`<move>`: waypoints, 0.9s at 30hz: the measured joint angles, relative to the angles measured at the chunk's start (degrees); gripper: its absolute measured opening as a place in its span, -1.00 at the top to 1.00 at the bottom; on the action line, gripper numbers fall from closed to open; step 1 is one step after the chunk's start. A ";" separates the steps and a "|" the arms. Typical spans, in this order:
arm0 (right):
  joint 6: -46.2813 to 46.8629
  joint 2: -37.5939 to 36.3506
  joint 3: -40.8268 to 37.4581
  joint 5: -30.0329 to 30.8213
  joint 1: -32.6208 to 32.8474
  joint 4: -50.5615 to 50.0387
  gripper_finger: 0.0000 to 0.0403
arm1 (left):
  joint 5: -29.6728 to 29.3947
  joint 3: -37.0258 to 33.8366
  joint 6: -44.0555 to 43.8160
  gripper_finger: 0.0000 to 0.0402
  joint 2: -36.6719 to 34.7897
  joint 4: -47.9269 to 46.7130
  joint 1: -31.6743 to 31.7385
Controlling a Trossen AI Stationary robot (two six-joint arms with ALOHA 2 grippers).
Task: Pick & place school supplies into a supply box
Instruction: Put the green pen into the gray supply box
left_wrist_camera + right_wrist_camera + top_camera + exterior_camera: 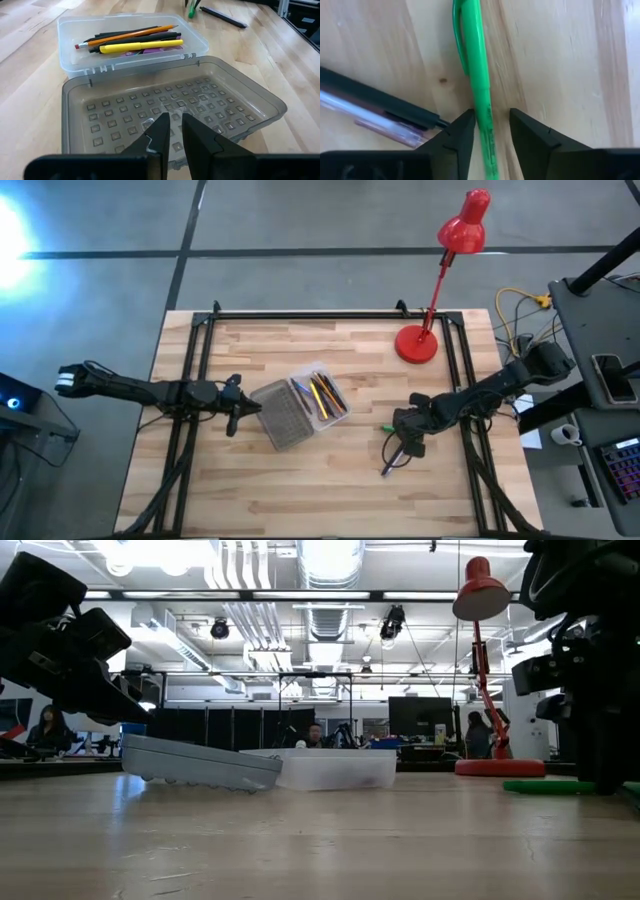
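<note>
- Two arms work at the wooden table (330,490), with the supply box (322,398) lying open near its middle.
- That box's clear half holds several pens and pencils (132,41): a yellow one, an orange pencil, black ones and something purple beneath.
- Its ribbed grey lid (282,417) is folded back flat on the table, on the side of the box toward the left arm.
- Just beside that lid hangs the left gripper (172,132), its fingers (159,134) drawn narrow with only a slim gap, holding nothing; in the wrist view they sit over the lid's near edge.
- On the far side of the box from the lid, well apart from it, the right gripper (490,130) is down at the tabletop.
- Its fingers (460,132) straddle a green pen (480,90) lying on the wood, one on each side, close against the barrel; whether they already press it I cannot tell.
- Just beside the green pen lie a black pen (380,102) and a purple pen (375,122), side by side.
- Beyond the box, at the table's back edge, stands a red desk lamp (440,280).
</note>
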 joint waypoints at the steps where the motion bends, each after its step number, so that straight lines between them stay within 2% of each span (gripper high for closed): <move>1: 0.64 0.48 0.18 0.06 0.00 0.16 0.45 | 0.00 0.00 0.01 0.83 0.00 0.02 0.00; 10: 9.14 -0.30 2.26 0.53 -1.50 0.99 0.90 | 0.00 0.00 0.02 0.83 0.00 0.01 0.00; 17: 19.70 -4.49 3.33 0.19 -8.38 16.61 0.91 | -0.02 0.00 0.02 0.83 0.11 0.02 0.00; 21: 25.45 -6.41 4.29 0.02 -15.01 28.41 0.92 | 0.00 0.00 0.00 0.83 0.35 0.02 0.00; 24: 26.34 -4.32 6.91 -3.78 -20.10 32.57 0.92 | 0.00 0.00 0.01 0.83 0.66 -0.01 0.00; 27: 23.08 0.66 11.89 -8.62 -23.21 32.93 0.91 | -0.02 0.00 0.00 0.83 0.86 0.04 0.01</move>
